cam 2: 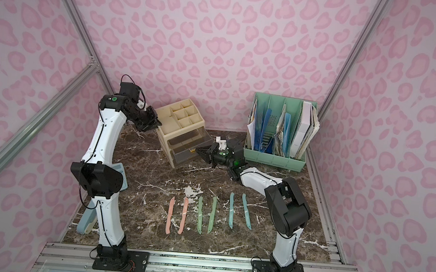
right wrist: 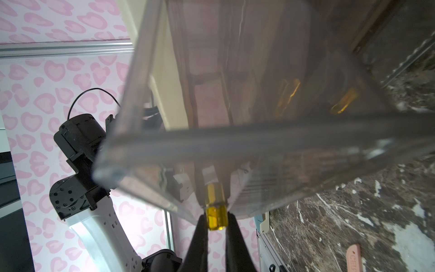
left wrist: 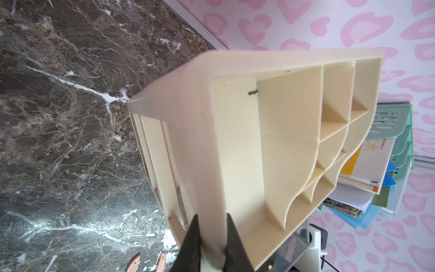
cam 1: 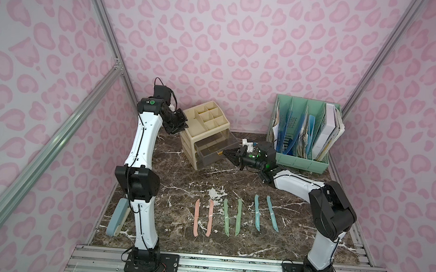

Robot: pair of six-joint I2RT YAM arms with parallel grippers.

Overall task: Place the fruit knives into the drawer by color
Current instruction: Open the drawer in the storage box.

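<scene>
Gripping: left fingers point(left wrist: 191, 242) clamp organizer wall point(left wrist: 200, 164) | right fingers point(right wrist: 200, 242) clamp drawer knob point(right wrist: 216, 217) | pink knife point(right wrist: 353, 257) lettered "CE…"

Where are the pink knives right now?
In both top views the pink knives lie on the table, leftmost in the row, beside the green knives.

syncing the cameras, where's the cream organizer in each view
Top view: cream organizer at the table's back.
Top view: same place.
Left wrist: fills the centre, left gripper shut on its wall.
Right wrist: cream strip behind the clear drawer.
Shared landmark: the marble table.
</scene>
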